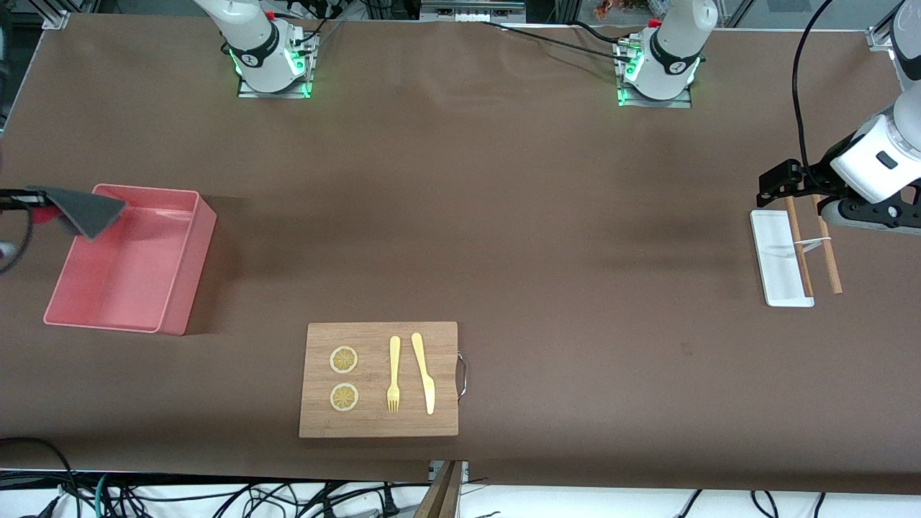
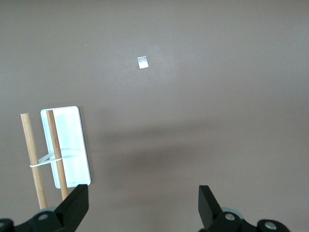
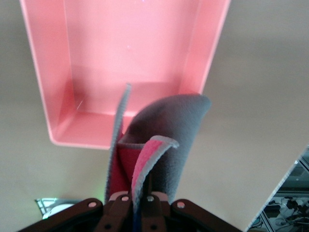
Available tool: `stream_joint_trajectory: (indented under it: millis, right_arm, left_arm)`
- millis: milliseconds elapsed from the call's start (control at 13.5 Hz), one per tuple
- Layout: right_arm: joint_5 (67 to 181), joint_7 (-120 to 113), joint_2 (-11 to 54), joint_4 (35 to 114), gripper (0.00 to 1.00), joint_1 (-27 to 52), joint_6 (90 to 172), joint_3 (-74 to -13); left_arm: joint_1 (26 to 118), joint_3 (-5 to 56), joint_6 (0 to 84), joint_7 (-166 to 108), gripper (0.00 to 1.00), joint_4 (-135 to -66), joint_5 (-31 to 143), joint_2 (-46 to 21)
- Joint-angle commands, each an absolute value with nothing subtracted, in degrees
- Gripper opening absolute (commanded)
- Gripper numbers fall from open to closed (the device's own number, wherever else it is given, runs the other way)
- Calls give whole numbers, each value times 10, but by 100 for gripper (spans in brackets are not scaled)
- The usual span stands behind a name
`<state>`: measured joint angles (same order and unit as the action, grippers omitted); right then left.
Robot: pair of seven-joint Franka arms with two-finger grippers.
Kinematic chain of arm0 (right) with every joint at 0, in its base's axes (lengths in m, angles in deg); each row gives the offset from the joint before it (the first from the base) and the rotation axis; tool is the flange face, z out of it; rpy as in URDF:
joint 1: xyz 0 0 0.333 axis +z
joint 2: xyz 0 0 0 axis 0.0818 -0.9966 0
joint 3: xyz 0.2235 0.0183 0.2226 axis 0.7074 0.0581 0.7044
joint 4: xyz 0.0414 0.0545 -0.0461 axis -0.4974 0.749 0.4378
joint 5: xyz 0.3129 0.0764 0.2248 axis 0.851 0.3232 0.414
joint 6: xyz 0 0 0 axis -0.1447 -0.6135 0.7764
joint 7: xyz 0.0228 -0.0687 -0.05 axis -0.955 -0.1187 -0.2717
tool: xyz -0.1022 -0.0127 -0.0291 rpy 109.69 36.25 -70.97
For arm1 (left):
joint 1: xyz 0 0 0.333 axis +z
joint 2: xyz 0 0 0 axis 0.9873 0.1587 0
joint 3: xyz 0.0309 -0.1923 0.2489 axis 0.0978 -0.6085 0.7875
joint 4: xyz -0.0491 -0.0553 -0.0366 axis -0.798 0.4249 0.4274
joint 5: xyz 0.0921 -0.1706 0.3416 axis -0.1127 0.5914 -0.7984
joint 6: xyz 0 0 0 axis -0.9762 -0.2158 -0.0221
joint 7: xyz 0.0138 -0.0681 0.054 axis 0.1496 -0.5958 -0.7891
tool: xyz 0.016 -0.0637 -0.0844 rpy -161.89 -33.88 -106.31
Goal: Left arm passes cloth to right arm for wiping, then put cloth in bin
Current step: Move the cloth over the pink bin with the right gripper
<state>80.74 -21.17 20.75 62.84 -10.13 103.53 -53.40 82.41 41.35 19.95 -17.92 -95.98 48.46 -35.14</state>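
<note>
Fuzzy fabric cloth (image 3: 178,130), glossy smooth plastic bin (image 1: 180,288), matt table cover (image 1: 504,216), wood-grain board (image 1: 381,424) w/ metal handle.

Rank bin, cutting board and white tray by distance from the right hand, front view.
The right hand, shut on the cloth:
1. Bin, directly under the cloth.
2. Cutting board, mid-table, nearest the front camera.
3. White tray, at the left arm's end, below the open left hand.

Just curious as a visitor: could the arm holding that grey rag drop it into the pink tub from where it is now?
Probably yes: the right gripper, shut on the cloth, hangs over the bin's open, empty corner.
</note>
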Motion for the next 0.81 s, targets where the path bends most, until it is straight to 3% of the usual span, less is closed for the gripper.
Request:
stream_joint_trajectory:
  millis: [0,296,666,740]
  right_arm:
    - [826,-195,192,673,0,-98,1096,-533]
    - [855,-193,145,716,0,-94,1212,-531]
    - [892,-194,97,720,0,-85,1283,-531]
    - [894,-193,95,719,4,-85,1282,-531]
  left_arm:
    - [825,411,192,-175,100,-945,476,-347]
    - [825,412,192,-179,100,-935,477,-343]
    - [825,412,190,-179,100,-935,476,-343]
    - [825,411,188,-179,100,-935,476,-343]
